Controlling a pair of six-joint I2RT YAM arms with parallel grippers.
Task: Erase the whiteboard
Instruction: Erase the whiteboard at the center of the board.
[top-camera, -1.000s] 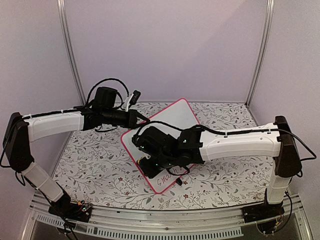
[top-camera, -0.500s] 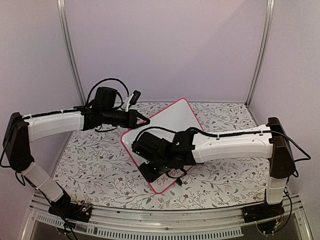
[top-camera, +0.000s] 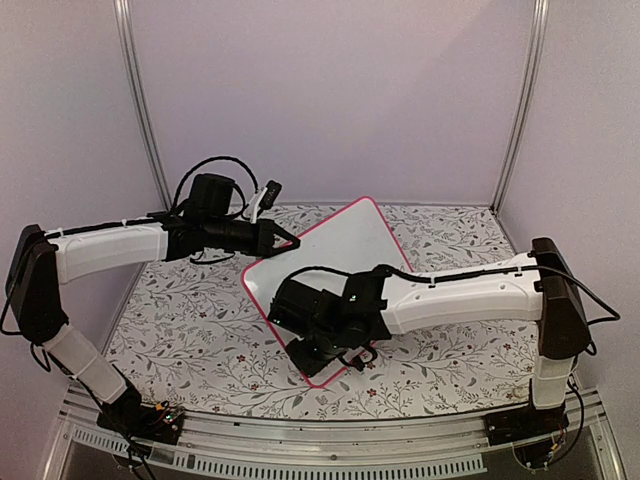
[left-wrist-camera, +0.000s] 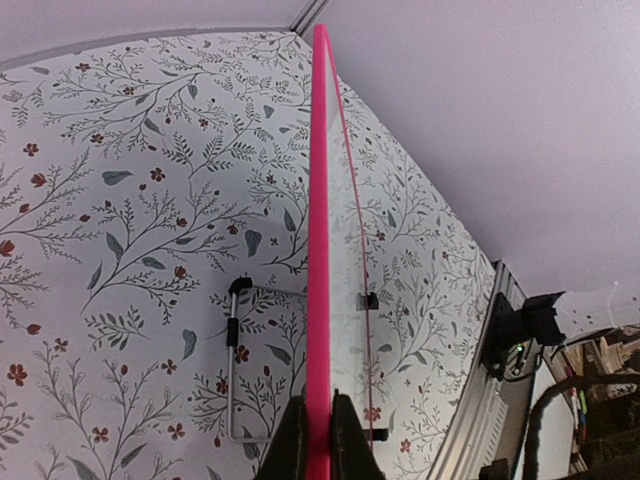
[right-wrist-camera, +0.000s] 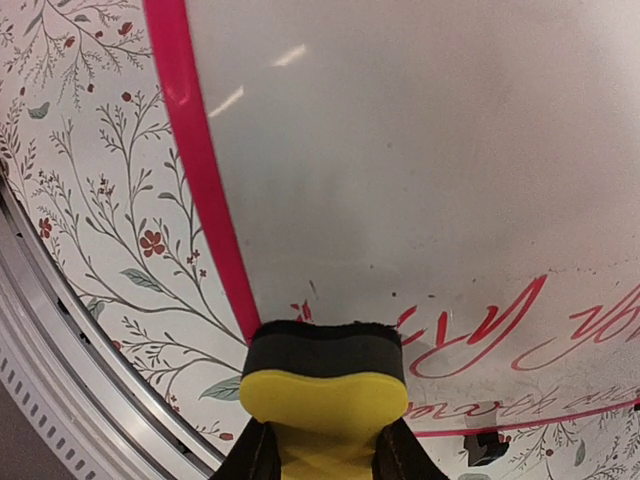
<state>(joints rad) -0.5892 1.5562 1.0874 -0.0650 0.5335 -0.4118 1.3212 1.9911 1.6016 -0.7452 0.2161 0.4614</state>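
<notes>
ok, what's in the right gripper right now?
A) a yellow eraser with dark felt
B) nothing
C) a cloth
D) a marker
A: the right wrist view shows the right gripper clamped on the yellow eraser, with its dark felt facing the whiteboard near the red writing.

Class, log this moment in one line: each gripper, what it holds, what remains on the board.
left gripper: shut on whiteboard frame | right gripper: shut on yellow eraser, by pink edge | red writing: not yet erased
</notes>
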